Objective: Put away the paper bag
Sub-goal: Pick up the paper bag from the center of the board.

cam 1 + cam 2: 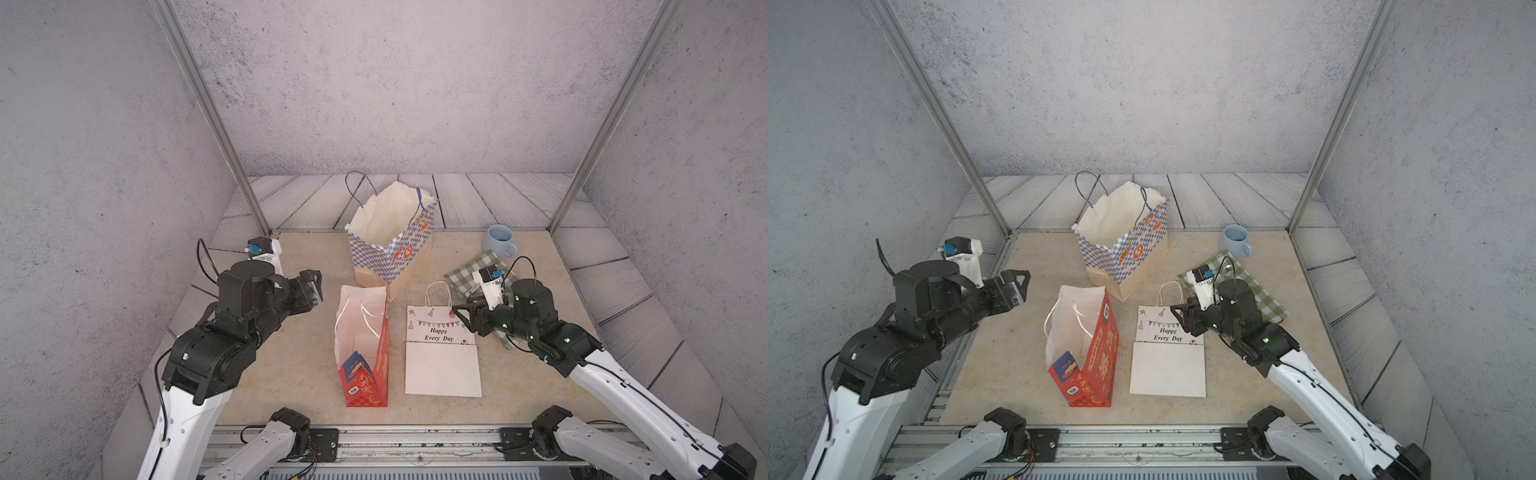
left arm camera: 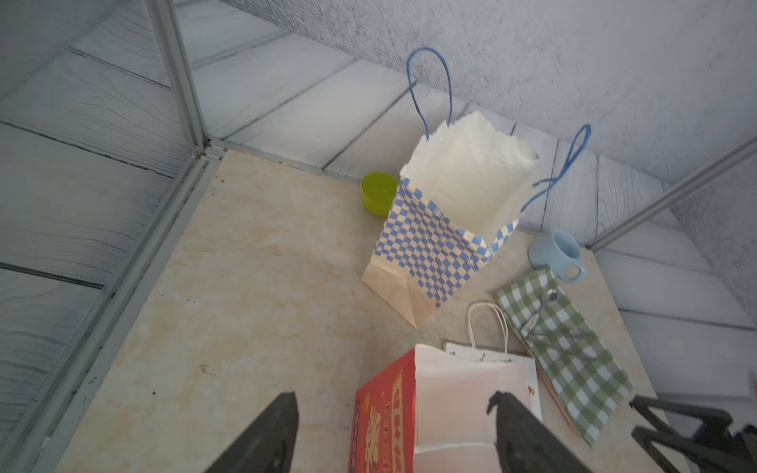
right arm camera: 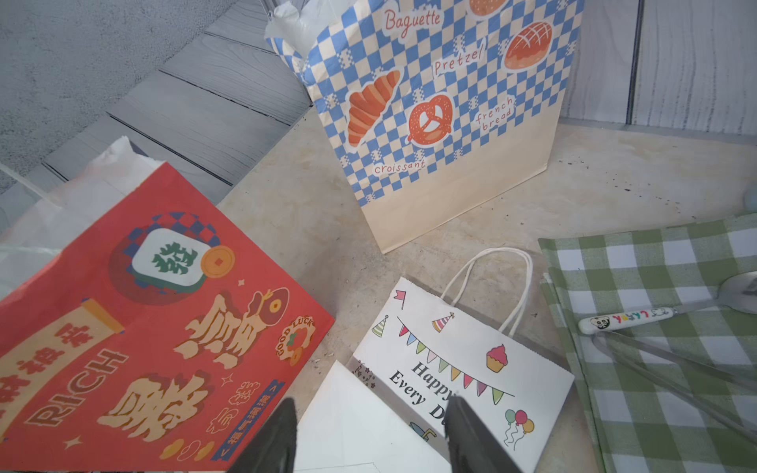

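Folded white bag (image 1: 442, 365) underneath; hovers with right gripper (image 1: 459, 319) spread, empty; left gripper (image 1: 318, 286) spread too; seems the approach; next, pinch an edge.

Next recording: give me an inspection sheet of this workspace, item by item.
Surface: beige marbled tabletop, no spill seen.
Job's things: blue checked bag stands open at the back; red bag open in front of it; white bag lies flat beside the red one.
Clutter: blue mug, green checked cloth with a spoon on it, green bowl behind the checked bag.
Claws: left claw open, empty, left of the red bag; right claw open over the white bag, contact unclear.
Cables: black cable loops at each wrist.
Surroundings: grey walls, metal frame posts.
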Tool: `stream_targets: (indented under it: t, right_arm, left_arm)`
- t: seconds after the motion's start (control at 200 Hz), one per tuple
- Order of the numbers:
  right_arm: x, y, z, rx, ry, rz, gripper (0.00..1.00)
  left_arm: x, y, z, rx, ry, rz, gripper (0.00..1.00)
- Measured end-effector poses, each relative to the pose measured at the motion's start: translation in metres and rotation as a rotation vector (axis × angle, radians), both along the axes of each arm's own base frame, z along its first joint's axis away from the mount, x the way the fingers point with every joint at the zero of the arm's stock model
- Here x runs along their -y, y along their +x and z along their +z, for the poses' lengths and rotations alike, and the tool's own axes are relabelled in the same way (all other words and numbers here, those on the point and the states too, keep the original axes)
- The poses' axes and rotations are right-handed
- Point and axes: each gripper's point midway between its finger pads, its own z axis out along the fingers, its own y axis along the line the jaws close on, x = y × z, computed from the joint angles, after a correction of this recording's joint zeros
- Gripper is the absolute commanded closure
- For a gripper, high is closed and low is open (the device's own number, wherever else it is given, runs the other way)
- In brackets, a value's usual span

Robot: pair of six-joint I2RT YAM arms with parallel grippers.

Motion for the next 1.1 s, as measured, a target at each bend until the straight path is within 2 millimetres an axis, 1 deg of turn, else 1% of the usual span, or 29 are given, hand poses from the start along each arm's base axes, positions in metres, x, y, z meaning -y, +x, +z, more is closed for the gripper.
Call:
stream_targets:
  t: [0.085, 0.16, 0.255, 0.305, 0.35, 0.415, 0.465, 0.505, 0.54, 0.601, 0.726, 0.826, 0.896, 0.951, 1.096]
  right_arm:
    - [-0.002, 0.002, -0.005, -0.007, -0.012, 0.005, 0.41]
    - [-0.003, 0.002, -0.008, -0.012, -0.020, 0.009, 0.41]
    - [-0.004, 0.003, -0.007, -0.007, -0.019, 0.010, 0.41]
    - [-0.005, 0.003, -0.006, -0.002, -0.017, 0.010, 0.41]
    - [-0.005, 0.004, -0.005, 0.000, -0.016, 0.010, 0.41]
    - [-0.007, 0.003, -0.005, 0.001, -0.015, 0.015, 0.41]
    - [-0.011, 0.000, -0.004, 0.002, -0.013, 0.027, 0.41]
    - [-0.017, -0.004, -0.003, 0.003, -0.010, 0.043, 0.41]
    - [-0.025, -0.010, 0.000, 0.006, -0.006, 0.067, 0.41]
    - [-0.047, -0.026, 0.006, 0.026, -0.006, 0.135, 0.41]
    - [-0.096, -0.074, 0.024, 0.096, -0.010, 0.312, 0.41]
    - [-0.125, -0.106, 0.036, 0.162, -0.019, 0.410, 0.41]
    - [-0.140, -0.122, 0.040, 0.204, -0.028, 0.452, 0.41]
    - [-0.148, -0.130, 0.041, 0.228, -0.036, 0.474, 0.40]
    - [-0.164, -0.154, 0.031, 0.265, -0.081, 0.538, 0.40]
  left_arm:
    - [0.009, -0.004, -0.007, -0.109, 0.010, -0.048, 0.19]
    - [0.015, -0.007, -0.022, -0.211, 0.024, -0.076, 0.19]
    - [0.014, -0.014, -0.046, -0.311, 0.043, -0.073, 0.19]
    - [0.011, -0.020, -0.053, -0.332, 0.046, -0.062, 0.21]
    - [0.006, -0.026, -0.056, -0.333, 0.047, -0.048, 0.23]
    - [-0.001, -0.034, -0.054, -0.320, 0.043, -0.024, 0.27]
    - [-0.005, -0.037, -0.051, -0.305, 0.036, -0.001, 0.31]
    - [-0.010, -0.039, -0.050, -0.295, 0.034, 0.021, 0.32]
    - [-0.013, -0.038, -0.050, -0.291, 0.031, 0.045, 0.32]
    - [-0.018, -0.036, -0.054, -0.285, 0.019, 0.092, 0.33]
    - [-0.027, -0.031, -0.066, -0.264, -0.023, 0.200, 0.37]
    - [-0.035, -0.029, -0.068, -0.228, -0.070, 0.274, 0.38]
    - [-0.039, -0.028, -0.066, -0.202, -0.103, 0.315, 0.38]
    - [-0.040, -0.026, -0.065, -0.184, -0.127, 0.338, 0.38]
    - [-0.041, -0.021, -0.066, -0.174, -0.159, 0.374, 0.38]
